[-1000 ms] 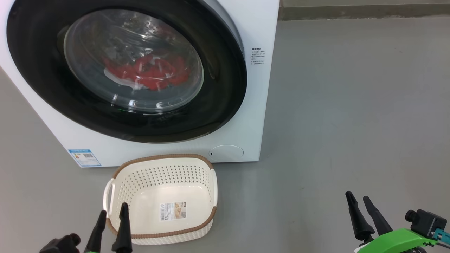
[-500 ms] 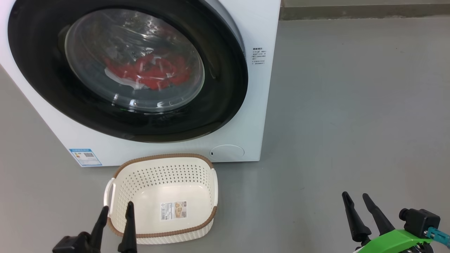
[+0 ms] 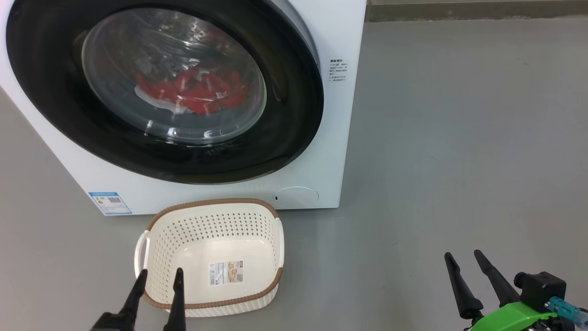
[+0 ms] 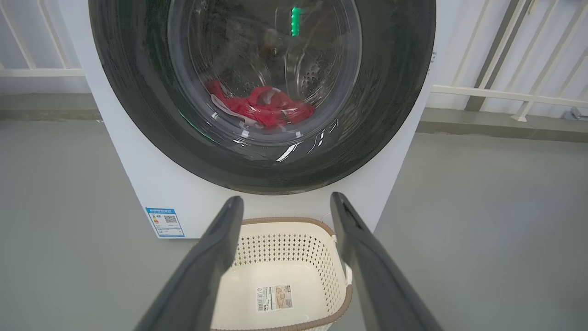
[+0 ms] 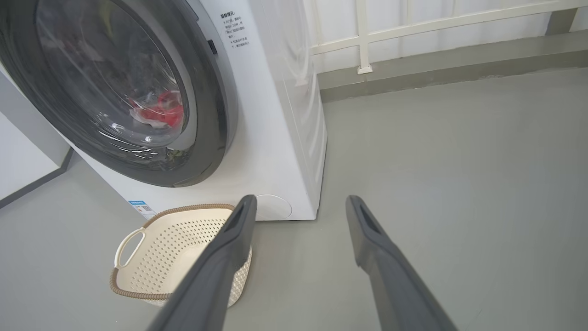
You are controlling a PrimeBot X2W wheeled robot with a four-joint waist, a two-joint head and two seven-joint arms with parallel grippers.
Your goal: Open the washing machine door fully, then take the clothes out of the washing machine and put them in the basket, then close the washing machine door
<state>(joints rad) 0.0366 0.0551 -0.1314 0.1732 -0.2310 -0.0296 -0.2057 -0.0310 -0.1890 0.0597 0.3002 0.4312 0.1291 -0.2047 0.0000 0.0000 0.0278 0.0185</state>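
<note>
As seen from the head, finds the washer (image 3: pixel 330 138) at upper left with the door (image 3: pixel 287 115) shut flat against its front. Shows the clothes (image 3: pixel 193 92) through the door, a red heap low inside. Puts the basket (image 3: pixel 216 225) on the floor (image 3: pixel 459 138) just before the washer, below the door, with a paper label (image 3: pixel 226 272) on its bottom. Catches the left gripper (image 3: pixel 161 271) at lower left, fingers spread and gripping nothing, tips overlapping the basket's near left corner. Catches the right gripper (image 3: pixel 462 253) at lower right, likewise spread and bare, over floor well apart from the basket.

From the left wrist, looks straight at the door (image 4: pixel 133 92), closed, with the clothes (image 4: pixel 262 103) red behind it. Frames the basket (image 4: pixel 285 248) between the parted fingers of the left gripper (image 4: pixel 285 197).

From the right wrist, takes the washer (image 5: pixel 275 151) at an angle, door (image 5: pixel 209 119) closed, clothes (image 5: pixel 163 112) dim inside. Has the basket (image 5: pixel 183 243) at lower left, partly behind one finger of the right gripper (image 5: pixel 301 198), spread wide on nothing. Shows a white railing (image 5: pixel 363 37) beyond the washer.
</note>
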